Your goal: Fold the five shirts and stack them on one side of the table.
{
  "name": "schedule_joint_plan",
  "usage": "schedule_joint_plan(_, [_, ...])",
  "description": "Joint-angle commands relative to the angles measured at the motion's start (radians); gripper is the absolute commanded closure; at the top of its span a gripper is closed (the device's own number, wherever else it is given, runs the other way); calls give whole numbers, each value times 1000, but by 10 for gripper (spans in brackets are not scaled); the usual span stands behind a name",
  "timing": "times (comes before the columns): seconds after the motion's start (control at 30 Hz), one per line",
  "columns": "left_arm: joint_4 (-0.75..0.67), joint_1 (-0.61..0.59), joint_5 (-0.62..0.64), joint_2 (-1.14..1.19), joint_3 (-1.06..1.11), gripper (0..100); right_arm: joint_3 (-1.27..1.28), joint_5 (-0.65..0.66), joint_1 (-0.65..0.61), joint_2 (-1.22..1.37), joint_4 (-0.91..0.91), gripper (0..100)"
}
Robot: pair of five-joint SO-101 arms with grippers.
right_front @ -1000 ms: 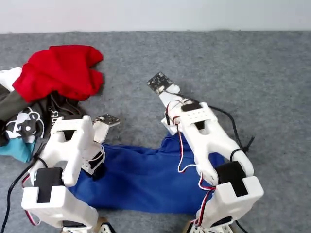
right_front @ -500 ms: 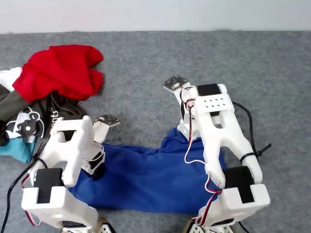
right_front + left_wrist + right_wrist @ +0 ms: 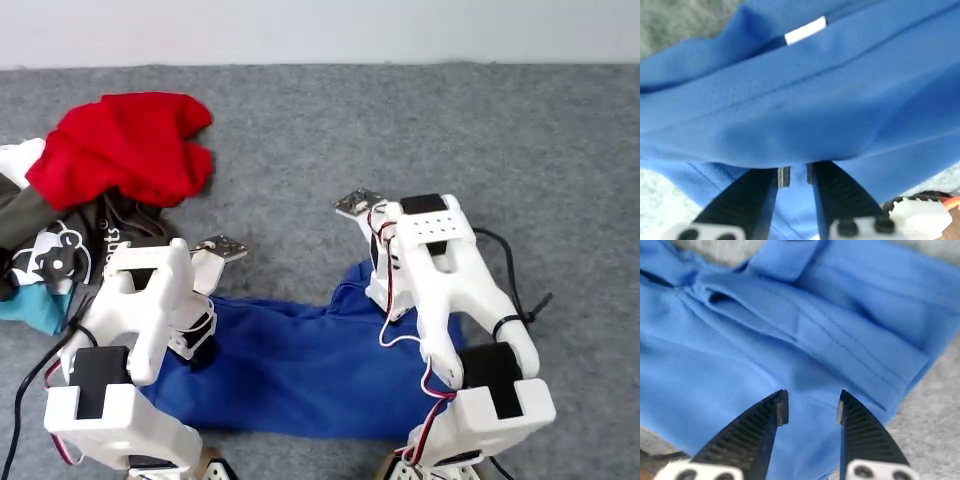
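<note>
Grey table (image 3: 520, 130): blue shirt (image 3: 300, 370) lay spread at its near edge btwn the arms. Shirt heap (image 3: 125, 145) (red one topmost) sat far left, unfolded. In the last sec the right arm swung back over the shirt's right end; the left arm didn't budge. Right gripper (image 3: 811, 407) hung released above the cloth, left gripper (image 3: 796, 175) was clenched on a blue fold, prob. setting up a two-handed fold.
</note>
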Motion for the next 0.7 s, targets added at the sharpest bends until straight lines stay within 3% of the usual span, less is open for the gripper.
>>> schedule_joint_plan(0.0, [-38,9,-9,11,51,927,34,12,12,-36,-139,826])
schedule_joint_plan(0.23, [-38,9,-9,11,51,927,126,8,56,-36,-483,826])
schedule_joint_plan(0.67, [-38,9,-9,11,51,927,140,9,74,-2,-733,826])
